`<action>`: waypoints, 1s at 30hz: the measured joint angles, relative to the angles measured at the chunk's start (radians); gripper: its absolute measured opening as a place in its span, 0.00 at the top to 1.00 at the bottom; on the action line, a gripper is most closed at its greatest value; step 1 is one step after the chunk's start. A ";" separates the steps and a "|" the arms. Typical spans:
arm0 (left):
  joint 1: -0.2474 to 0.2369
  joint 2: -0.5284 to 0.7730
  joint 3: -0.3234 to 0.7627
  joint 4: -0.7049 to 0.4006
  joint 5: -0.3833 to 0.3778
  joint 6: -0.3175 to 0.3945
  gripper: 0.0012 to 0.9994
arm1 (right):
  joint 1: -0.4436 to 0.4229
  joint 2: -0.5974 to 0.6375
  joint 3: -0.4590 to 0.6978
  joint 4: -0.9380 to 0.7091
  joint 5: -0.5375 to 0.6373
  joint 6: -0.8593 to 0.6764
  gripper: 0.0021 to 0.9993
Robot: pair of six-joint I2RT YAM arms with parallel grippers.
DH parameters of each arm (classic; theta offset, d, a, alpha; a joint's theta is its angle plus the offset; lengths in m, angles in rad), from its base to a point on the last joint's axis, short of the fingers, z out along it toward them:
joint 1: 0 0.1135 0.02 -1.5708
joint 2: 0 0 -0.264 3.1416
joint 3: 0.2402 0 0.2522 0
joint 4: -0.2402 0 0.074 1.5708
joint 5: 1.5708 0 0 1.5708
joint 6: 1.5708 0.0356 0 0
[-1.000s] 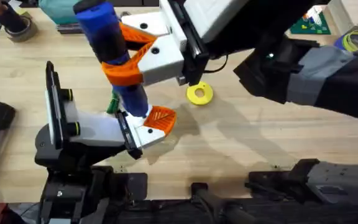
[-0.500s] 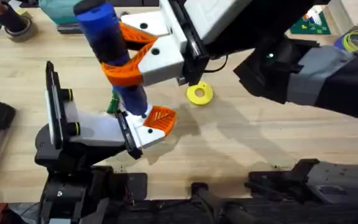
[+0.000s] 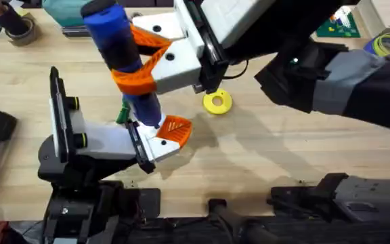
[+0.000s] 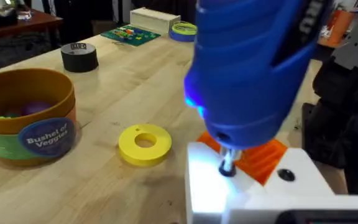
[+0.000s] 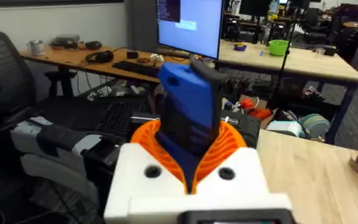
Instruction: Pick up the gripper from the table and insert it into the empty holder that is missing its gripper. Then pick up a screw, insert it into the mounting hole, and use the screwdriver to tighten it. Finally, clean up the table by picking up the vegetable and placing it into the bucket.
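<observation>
Wood tabletop (image 3: 263, 156) under my arms; the tub (image 4: 27, 115) label reads "Bushel of Veggies". My right claw (image 3: 144, 64) is clamped on the blue screwdriver (image 3: 117, 47), bit down on the white holder (image 4: 229, 186) by its orange wedge (image 3: 175, 127). Left claw's fingers are shut; nothing has shifted since a second ago.

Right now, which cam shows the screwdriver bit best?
Left wrist: the screwdriver bit meets the white holder close up. Overhead gives the blue body gripped by the right end effector, tip hidden. Right wrist shows its rear end.
</observation>
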 joint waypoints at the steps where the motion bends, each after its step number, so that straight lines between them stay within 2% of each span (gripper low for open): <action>1: 0.000 0.000 0.000 0.000 0.000 0.000 1.00 | -0.002 0.000 0.000 0.000 -0.003 0.000 0.98; 10: 0.000 0.000 0.000 0.000 0.000 0.000 1.00 | -0.012 0.000 -0.001 0.102 -0.015 0.034 0.98; 30: 0.000 0.000 0.000 0.000 0.000 0.000 1.00 | -0.012 0.000 -0.002 0.065 -0.021 0.063 0.98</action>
